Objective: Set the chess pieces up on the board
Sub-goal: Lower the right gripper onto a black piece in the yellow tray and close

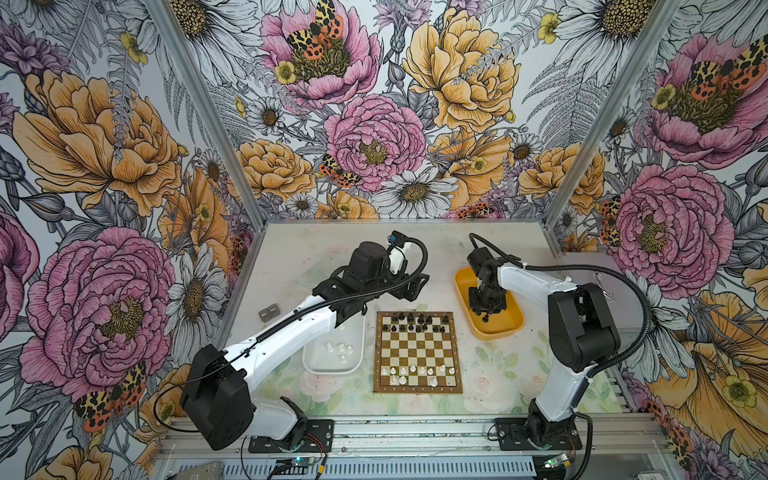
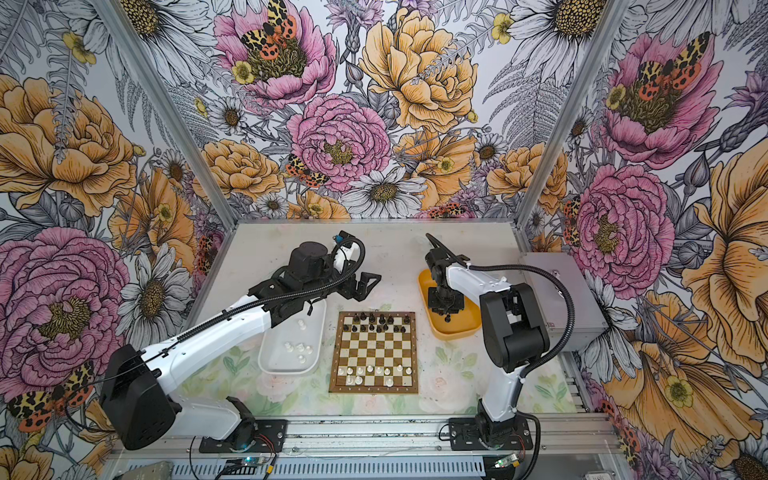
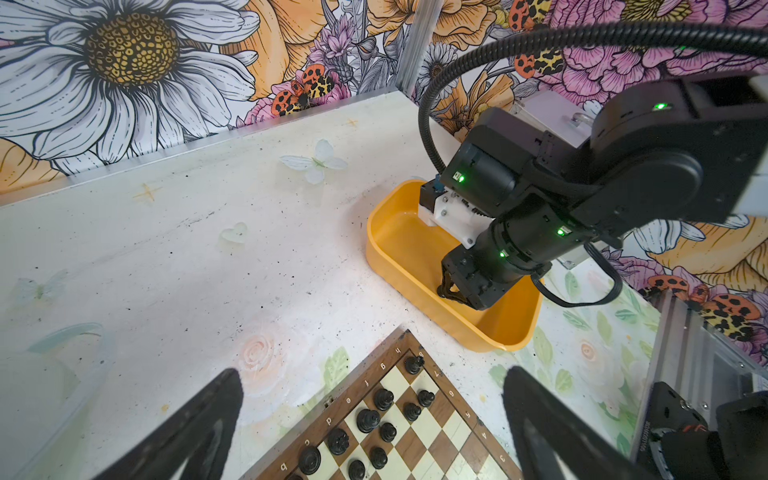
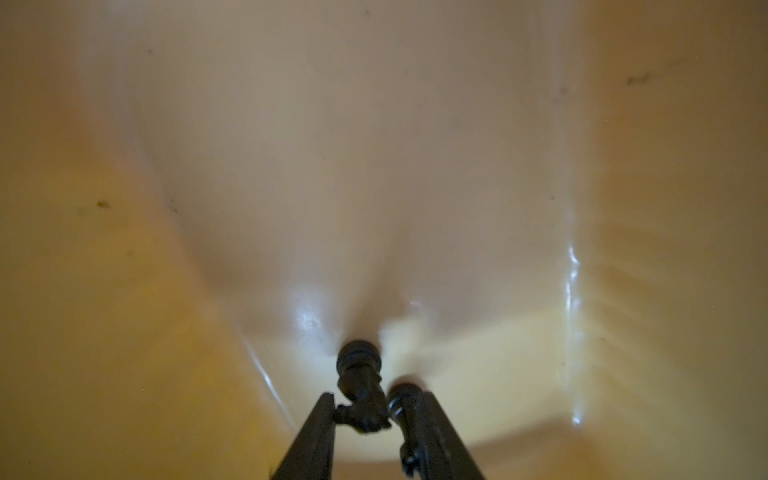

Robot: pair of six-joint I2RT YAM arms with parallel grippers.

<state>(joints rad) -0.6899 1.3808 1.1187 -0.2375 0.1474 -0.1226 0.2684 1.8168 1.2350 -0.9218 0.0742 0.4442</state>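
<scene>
**Item:** black piece (image 4: 359, 374), a tiny glossy plastic chessman lying on its side in the yellow tray (image 1: 498, 332), beside the board (image 1: 417, 388).

**Holder:** my right gripper (image 4: 372, 395), jaws still closing in on it. A 2nd black piece (image 4: 401, 401) sits against 1 finger.

**Handling, my estimate:** featherweight, rigid, slick and rounded, so likely to squirt out or pivot. I would take it across the narrow stem above the base, with light pressure.

**Risk:** the 2nd piece may ride along.

**Left gripper** (image 3: 374, 376)**:** jaws wide, empty, hovering over the board's far edge.

**On board:** black men (image 1: 415, 322) in the 2 far rows, white men (image 1: 411, 372) on the near side.

**Spare white men** (image 1: 338, 349)**:** in the white tray (image 1: 332, 371).
</scene>
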